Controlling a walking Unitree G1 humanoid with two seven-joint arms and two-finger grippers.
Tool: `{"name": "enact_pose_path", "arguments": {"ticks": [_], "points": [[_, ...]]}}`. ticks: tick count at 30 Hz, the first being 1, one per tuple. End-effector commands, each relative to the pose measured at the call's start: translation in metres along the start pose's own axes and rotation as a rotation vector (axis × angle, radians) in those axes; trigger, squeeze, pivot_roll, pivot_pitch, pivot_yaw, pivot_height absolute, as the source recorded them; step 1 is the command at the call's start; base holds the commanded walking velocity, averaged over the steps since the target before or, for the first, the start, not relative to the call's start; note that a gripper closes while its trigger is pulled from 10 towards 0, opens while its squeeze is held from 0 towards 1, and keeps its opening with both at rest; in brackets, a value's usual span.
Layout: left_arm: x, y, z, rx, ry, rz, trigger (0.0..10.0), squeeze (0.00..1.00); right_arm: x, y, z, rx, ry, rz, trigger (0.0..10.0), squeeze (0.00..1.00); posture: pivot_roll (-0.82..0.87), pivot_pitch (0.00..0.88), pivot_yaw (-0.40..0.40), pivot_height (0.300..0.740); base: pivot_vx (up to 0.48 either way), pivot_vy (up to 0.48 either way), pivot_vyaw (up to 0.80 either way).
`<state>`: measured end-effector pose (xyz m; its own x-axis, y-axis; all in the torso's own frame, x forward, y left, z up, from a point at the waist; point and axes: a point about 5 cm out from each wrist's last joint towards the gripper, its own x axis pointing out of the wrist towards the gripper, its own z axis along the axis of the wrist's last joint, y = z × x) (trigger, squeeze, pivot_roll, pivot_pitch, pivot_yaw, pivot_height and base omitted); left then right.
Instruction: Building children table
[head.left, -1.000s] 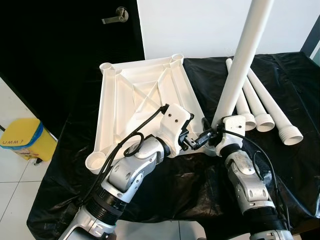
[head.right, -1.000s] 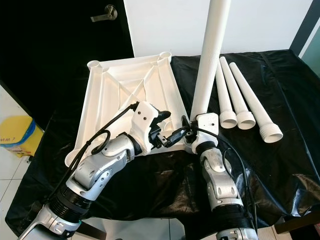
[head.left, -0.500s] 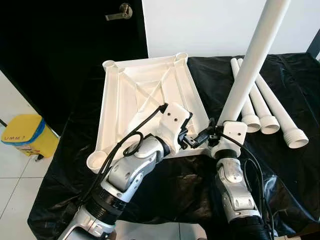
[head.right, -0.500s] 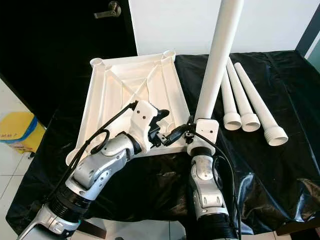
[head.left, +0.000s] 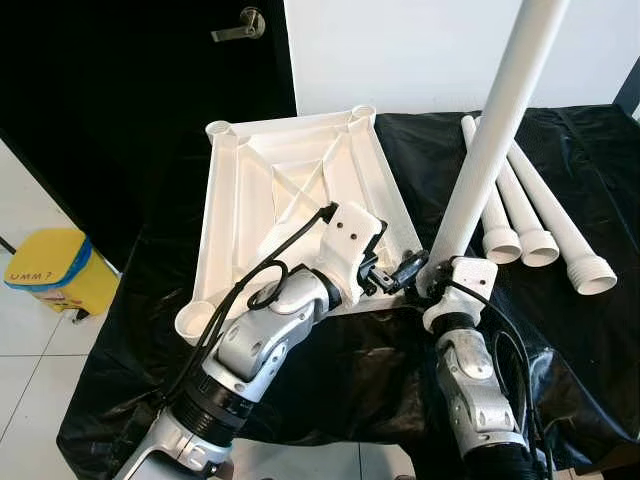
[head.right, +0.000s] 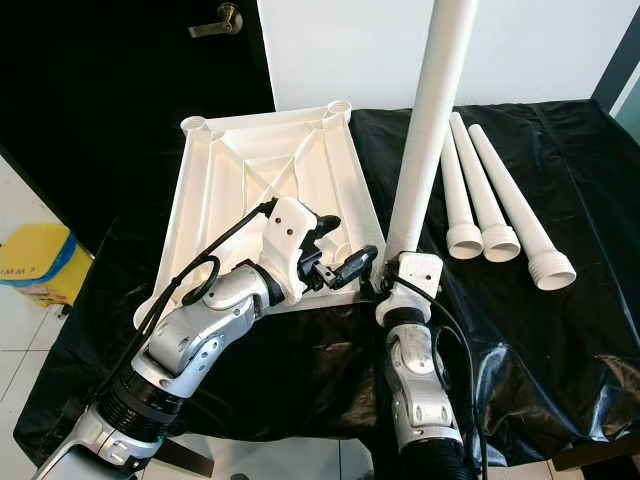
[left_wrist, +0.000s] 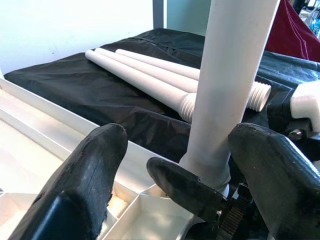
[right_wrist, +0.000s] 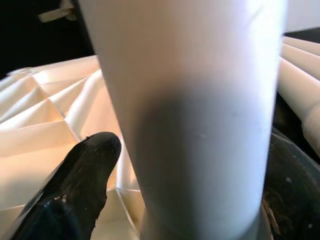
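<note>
The white tabletop (head.left: 290, 190) lies underside up. One white leg (head.left: 490, 150) stands nearly upright, seemingly in its near corner socket. Three legs (head.left: 530, 215) lie alongside.

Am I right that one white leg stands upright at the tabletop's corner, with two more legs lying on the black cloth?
Not quite: three spare legs lie on the black cloth, as the right eye view shows. One leg does stand upright between the right tool's open fingers at the tabletop corner.
</note>
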<state>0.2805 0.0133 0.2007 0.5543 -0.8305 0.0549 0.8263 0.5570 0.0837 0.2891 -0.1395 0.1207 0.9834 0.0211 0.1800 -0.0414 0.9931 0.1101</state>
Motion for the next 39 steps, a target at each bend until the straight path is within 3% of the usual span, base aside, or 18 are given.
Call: {"name": "enact_pose_path", "arguments": {"ticks": [1,7,12,21,22,23,24,25,36,37,39], "points": [[0.001,-0.006,0.003,0.020,-0.004,-0.123,10.0,0.00,0.003,0.001,0.006,0.008,-0.014,0.073,10.0,0.00,-0.25,0.015,0.060,0.740,0.000,0.000,0.00],[0.000,-0.013,-0.006,0.047,0.047,-0.189,10.0,0.00,0.015,-0.024,0.015,-0.158,0.004,0.346,10.0,0.00,-0.25,0.011,0.063,0.740,0.000,0.000,0.00],[-0.002,-0.015,-0.017,0.104,0.107,-0.205,10.0,0.00,0.020,-0.028,0.014,-0.200,0.045,0.441,10.0,0.00,-0.25,0.010,0.060,0.740,0.000,0.000,0.00],[-0.004,-0.015,-0.021,0.120,0.137,-0.208,10.0,0.00,0.021,-0.034,0.005,-0.210,0.128,0.523,10.0,0.00,-0.24,0.010,0.058,0.740,0.000,0.000,0.00],[-0.005,-0.016,-0.022,0.121,0.142,-0.211,10.0,0.00,0.022,-0.036,0.002,-0.217,0.144,0.527,4.2,0.00,-0.24,0.013,0.058,0.740,0.000,0.000,0.00],[-0.005,-0.016,-0.022,0.121,0.142,-0.211,10.0,0.00,0.022,-0.036,0.002,-0.217,0.144,0.527,4.2,0.00,-0.24,0.013,0.058,0.740,0.000,0.000,0.00],[-0.006,-0.016,-0.023,0.123,0.147,-0.215,10.0,0.00,0.023,-0.040,0.000,-0.226,0.156,0.530,0.2,0.00,-0.24,0.013,0.058,0.740,0.000,0.000,0.00],[-0.006,-0.017,-0.024,0.126,0.152,-0.218,10.0,0.00,0.024,-0.043,-0.001,-0.232,0.168,0.527,0.0,0.00,-0.24,0.015,0.060,0.740,0.000,0.000,0.00],[-0.007,-0.015,-0.025,0.145,0.165,-0.217,10.0,0.00,0.024,-0.054,-0.010,-0.229,0.213,0.477,0.0,0.00,-0.24,0.023,0.066,0.740,0.000,0.000,0.00],[-0.008,-0.015,-0.025,0.146,0.165,-0.222,10.0,0.00,0.023,-0.054,-0.011,-0.224,0.219,0.461,10.0,0.00,-0.24,0.026,0.067,0.740,0.000,0.000,0.00],[-0.008,-0.015,-0.025,0.146,0.165,-0.225,10.0,0.00,0.023,-0.055,-0.012,-0.220,0.223,0.451,10.0,0.00,-0.24,0.026,0.067,0.740,0.000,0.000,0.00]]}}
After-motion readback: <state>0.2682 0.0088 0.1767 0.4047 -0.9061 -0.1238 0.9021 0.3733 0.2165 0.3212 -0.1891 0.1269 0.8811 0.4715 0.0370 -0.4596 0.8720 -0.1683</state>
